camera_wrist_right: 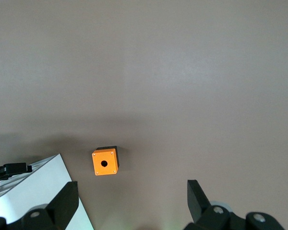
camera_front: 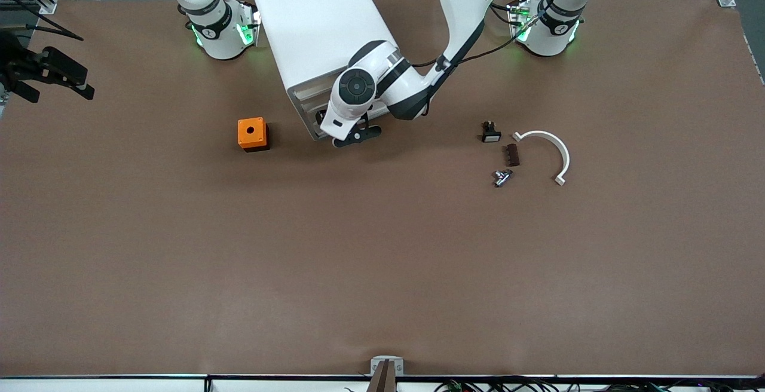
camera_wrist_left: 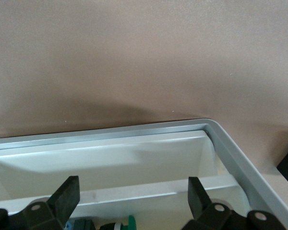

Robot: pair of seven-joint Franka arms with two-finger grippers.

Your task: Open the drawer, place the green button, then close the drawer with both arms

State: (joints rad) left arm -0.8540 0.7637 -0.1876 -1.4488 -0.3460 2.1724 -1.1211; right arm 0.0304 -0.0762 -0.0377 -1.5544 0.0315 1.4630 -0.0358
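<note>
1. The right gripper [camera_wrist_right: 132, 191] hangs high over the table with its fingers apart and nothing between them, while its arm waits. If it drops for the closing push without lining up, it could strike the orange cube [camera_front: 252, 134] or the cabinet's top instead.
2. The orange cube sits on the table just beside the white cabinet [camera_front: 311, 27], toward the right arm's end. A sweeping arm could knock it away.
3. The left gripper [camera_wrist_left: 132, 187] is over the open top drawer [camera_wrist_left: 221, 139], fingers [camera_wrist_left: 67, 196] spread and gripping nothing. A green-and-blue sliver below them looks like the button [camera_wrist_left: 131, 221], lying in the drawer. That is a judgement, since most of it is hidden.
4. If the left gripper lifts crookedly, a finger could catch the drawer's rim and drag the cabinet.
5. If the drawer is shoved shut quickly, the button could roll or jam, or the light cabinet could slide.
6. The loose parts toward the left arm's end, including the black part with a white face [camera_front: 490, 134] and the curved white bracket [camera_front: 553, 153], lie well apart from the cabinet. The retreating arm could brush them.
</note>
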